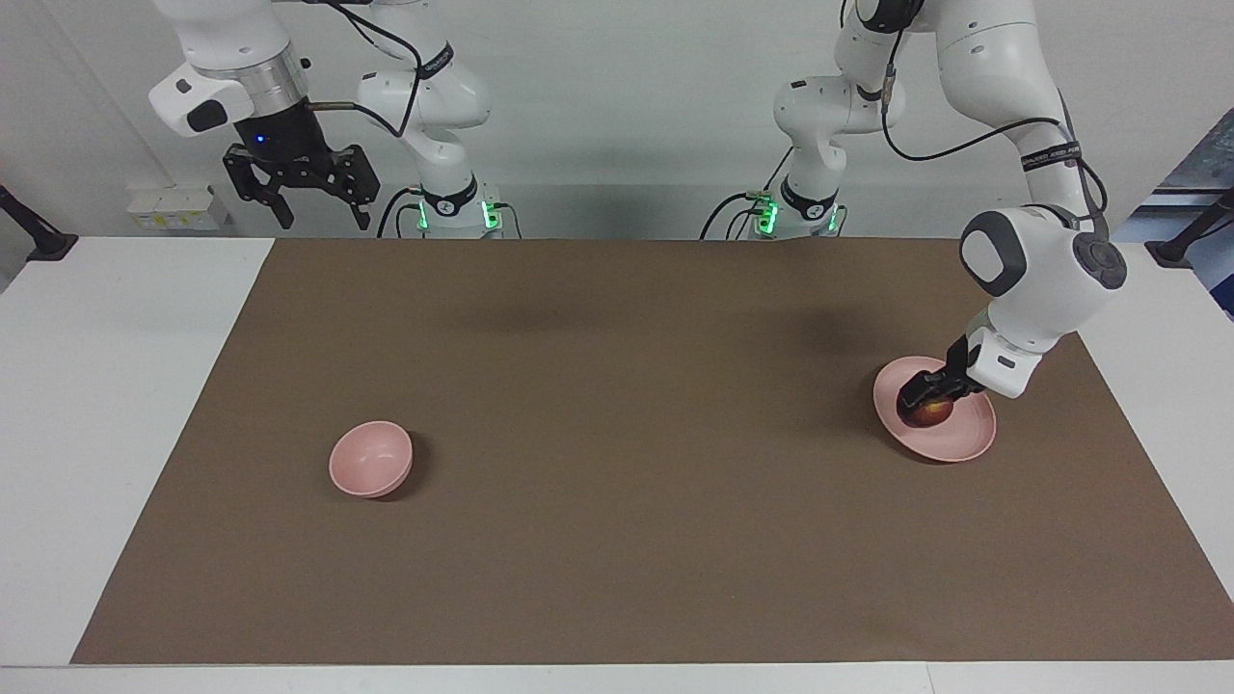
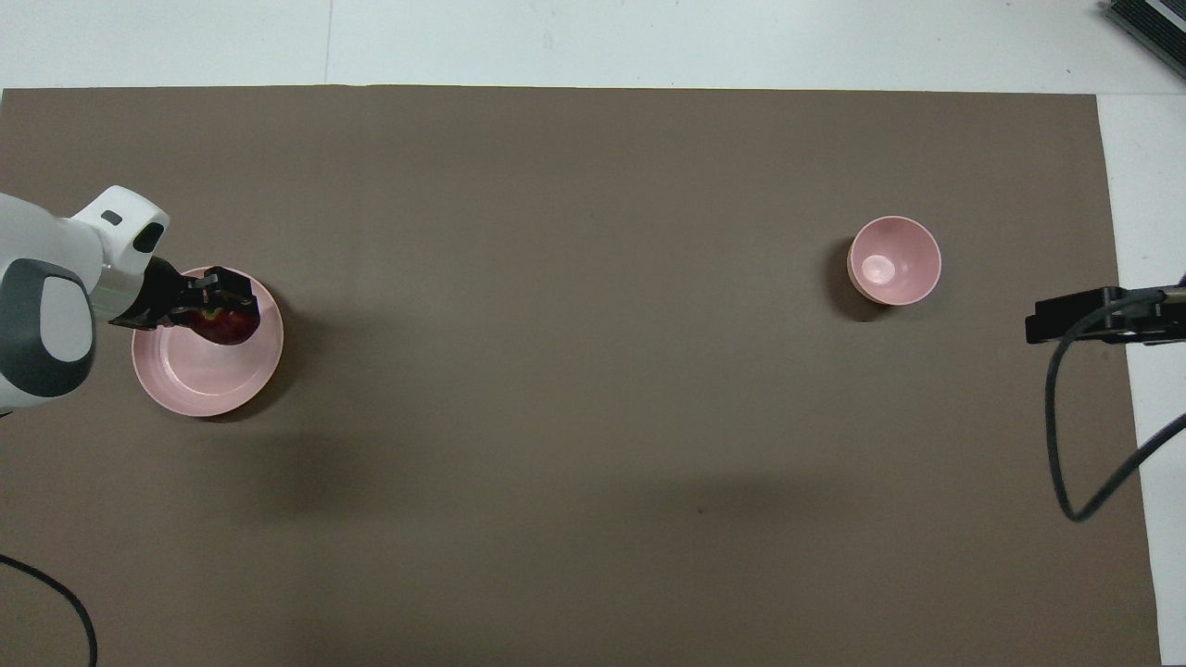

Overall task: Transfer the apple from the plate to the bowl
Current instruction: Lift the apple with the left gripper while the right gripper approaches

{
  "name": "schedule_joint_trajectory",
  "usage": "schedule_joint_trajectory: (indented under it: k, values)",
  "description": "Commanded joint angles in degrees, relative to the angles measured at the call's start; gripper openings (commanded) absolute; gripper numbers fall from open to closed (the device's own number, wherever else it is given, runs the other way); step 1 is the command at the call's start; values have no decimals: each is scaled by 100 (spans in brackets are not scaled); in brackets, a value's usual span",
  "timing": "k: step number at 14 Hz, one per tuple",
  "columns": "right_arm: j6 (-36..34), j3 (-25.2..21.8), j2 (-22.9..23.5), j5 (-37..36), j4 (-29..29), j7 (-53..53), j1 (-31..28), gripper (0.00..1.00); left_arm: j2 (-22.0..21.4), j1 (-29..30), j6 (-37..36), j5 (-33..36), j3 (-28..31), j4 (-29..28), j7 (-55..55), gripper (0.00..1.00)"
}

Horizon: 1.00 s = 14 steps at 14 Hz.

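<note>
L tool [image 1: 927, 393] clamped on the dark red apple [image 1: 933, 412], just over the pink plate [image 1: 964, 439] at L arm's end of the brown-mat tabletop [image 1: 617, 540]. Pink bowl [image 1: 371, 459] sits well apart, toward R arm's end. R tool [image 1: 310, 198] waits up high w/ fingers wide.

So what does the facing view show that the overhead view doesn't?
Only the facing view shows both arms' bases and the right gripper open, waiting high over the right arm's end of the table. Both views show the bowl's empty inside and the plate's bare floor. Both show the left gripper shut on the apple over the plate, and the brown mat.
</note>
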Motion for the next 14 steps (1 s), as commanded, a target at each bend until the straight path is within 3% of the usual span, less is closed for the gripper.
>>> schedule_joint_trajectory:
  k: [1,3,4,9,14]
  values:
    - [196,56,-143,157,-231,136,-17,100,220,-70,-384,-87,-17,496,-6,0]
    - [336,109,-143,323,-345,144,-17,100,721,-297,-875,-95,-219,1565,-40,0]
    - [371,109,-143,429,-363,205,-17,100,766,-429,-964,-95,-211,1701,-58,0]
    - [574,276,-116,623,-477,540,44,100,767,-808,-1088,-655,-264,1729,-260,0]
    - [802,285,-64,623,-477,760,97,100,767,-1230,-1343,-1079,-299,1764,-1270,0]
